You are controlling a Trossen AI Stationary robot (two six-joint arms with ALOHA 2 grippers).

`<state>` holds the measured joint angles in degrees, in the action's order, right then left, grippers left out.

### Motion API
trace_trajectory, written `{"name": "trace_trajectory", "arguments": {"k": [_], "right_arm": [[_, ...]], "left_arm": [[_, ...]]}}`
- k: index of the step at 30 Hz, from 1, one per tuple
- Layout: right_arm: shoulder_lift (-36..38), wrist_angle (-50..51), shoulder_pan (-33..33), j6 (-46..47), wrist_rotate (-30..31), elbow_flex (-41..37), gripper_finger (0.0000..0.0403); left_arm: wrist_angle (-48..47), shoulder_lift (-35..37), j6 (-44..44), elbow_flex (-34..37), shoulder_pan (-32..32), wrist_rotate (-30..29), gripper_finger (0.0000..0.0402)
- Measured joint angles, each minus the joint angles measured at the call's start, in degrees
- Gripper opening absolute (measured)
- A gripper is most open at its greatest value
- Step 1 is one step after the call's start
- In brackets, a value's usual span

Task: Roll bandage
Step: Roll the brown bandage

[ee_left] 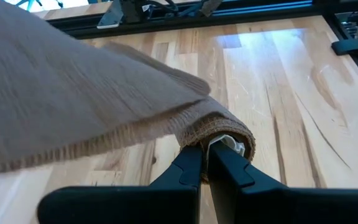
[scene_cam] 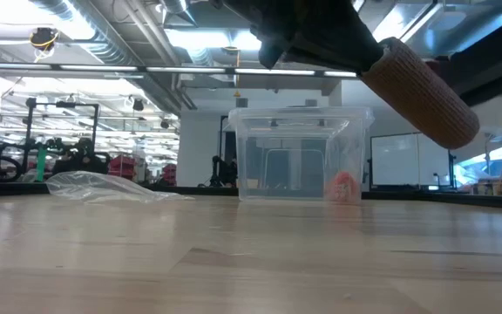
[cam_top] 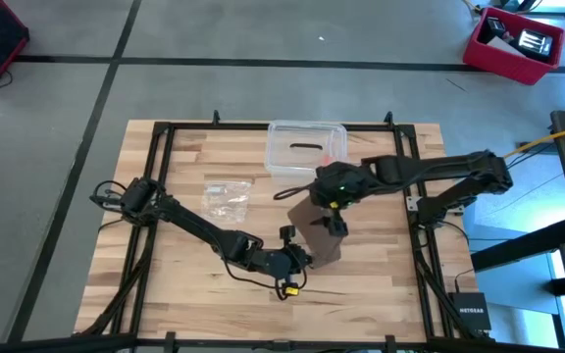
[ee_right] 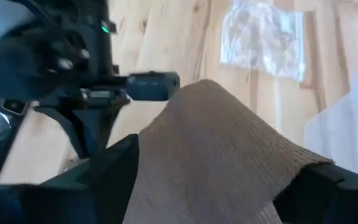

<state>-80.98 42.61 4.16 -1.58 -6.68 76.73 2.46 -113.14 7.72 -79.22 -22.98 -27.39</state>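
We keep left gripper (ee_left: 205,163) pinched on the bandage (ee_left: 92,106) core; right gripper (cam_top: 333,224), at its 1 o'clock, fingers spread around the strip, should keep tension while we roll.

From the low view you see only the rolled end of the bandage (scene_cam: 421,92); the arm above it runs off the top edge. The right gripper (ee_right: 210,180) has its fingers at the frame's top edge. A blurred pink object (scene_cam: 344,186) inside the clear box (scene_cam: 299,157) can't be identified.
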Motion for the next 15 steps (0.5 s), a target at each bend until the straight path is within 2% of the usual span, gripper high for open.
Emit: {"name": "trace_trajectory", "arguments": {"k": [3, 7, 11, 15], "right_arm": [[1.3, 0.4, -0.1, 0.0, 0.3, 0.3, 0.0312], [1.4, 1.0, -0.1, 0.1, 4.4, 0.3, 0.0312], [0.3, -2.7, -0.1, 7.9, 9.3, -1.0, 0.0312], [-1.1, -6.5, -0.1, 13.4, 10.8, -3.3, 0.0312]], "left_arm": [[0.0, 0.0, -0.4, 0.0, 0.0, 0.0, 0.0006], [0.1, 0.0, -0.4, 0.0, 0.0, 0.0, 0.0006], [2.2, 0.0, -3.3, 0.0, -0.5, -0.2, 0.0006], [6.2, 0.0, -8.5, -0.1, -1.6, -0.2, 0.0006]]}}
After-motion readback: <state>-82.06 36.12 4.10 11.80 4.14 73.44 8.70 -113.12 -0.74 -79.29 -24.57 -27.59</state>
